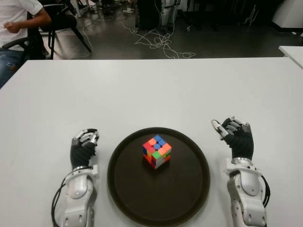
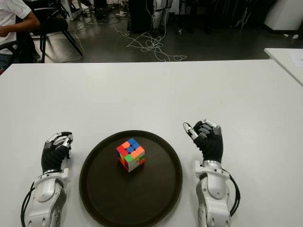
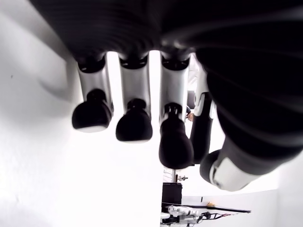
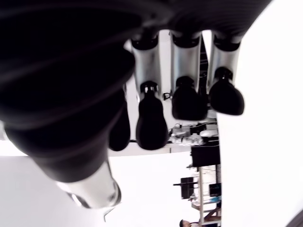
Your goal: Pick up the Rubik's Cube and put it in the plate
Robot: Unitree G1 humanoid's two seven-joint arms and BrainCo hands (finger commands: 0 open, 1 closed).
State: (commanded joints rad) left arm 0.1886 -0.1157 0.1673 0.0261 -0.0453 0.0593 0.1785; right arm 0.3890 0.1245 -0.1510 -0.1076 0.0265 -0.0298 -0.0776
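The Rubik's Cube (image 1: 156,152) sits inside the dark round plate (image 1: 184,189), a little above the plate's middle, near the table's front edge. My left hand (image 1: 84,144) shows just left of the plate, fingers loosely curled and holding nothing. Right of the plate is my right hand (image 1: 234,132), its fingers (image 4: 150,124) relaxed and empty, the thumb pointing toward the plate. Neither hand touches the cube or the plate.
The white table (image 1: 156,90) stretches far beyond the plate. A person (image 1: 16,28) sits on a chair at the far left behind the table. Cables (image 1: 158,42) lie on the dark floor beyond. Another white table corner (image 1: 293,53) shows at the right.
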